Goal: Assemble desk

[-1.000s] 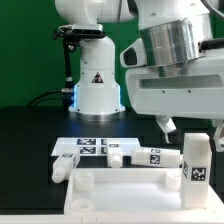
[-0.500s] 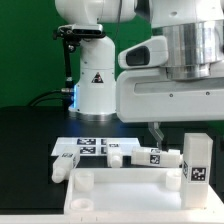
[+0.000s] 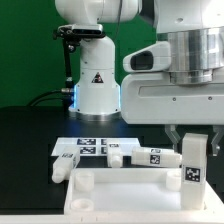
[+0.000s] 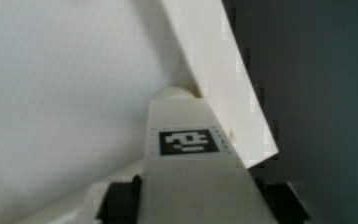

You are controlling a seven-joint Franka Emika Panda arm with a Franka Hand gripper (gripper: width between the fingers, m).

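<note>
White plastic made up every part that mattered. The leg (image 3: 193, 165) stood on end at the corner of the tabletop (image 3: 120, 197) on the exterior view's right, its long axis vertical. The gripper (image 3: 194, 137) hung straight above it, so the leg's top lay directly between the jaws. In the wrist view the dark fingers (image 4: 133, 197) flanked the leg just beside its side faces. They were not yet pressing on it but standing just clear. Whether the leg's foot sat in a corner socket was hidden.

The tabletop lay flat, rim up, on the black table (image 3: 30, 140), with an open round socket (image 3: 84, 181) at its other near corner. The spare legs (image 3: 152, 156) lay on their sides behind it, beside the marker board (image 3: 85, 144). One end came near the standing leg, so room looked tighter on that side. Any move probably had to keep the leg plumb.
</note>
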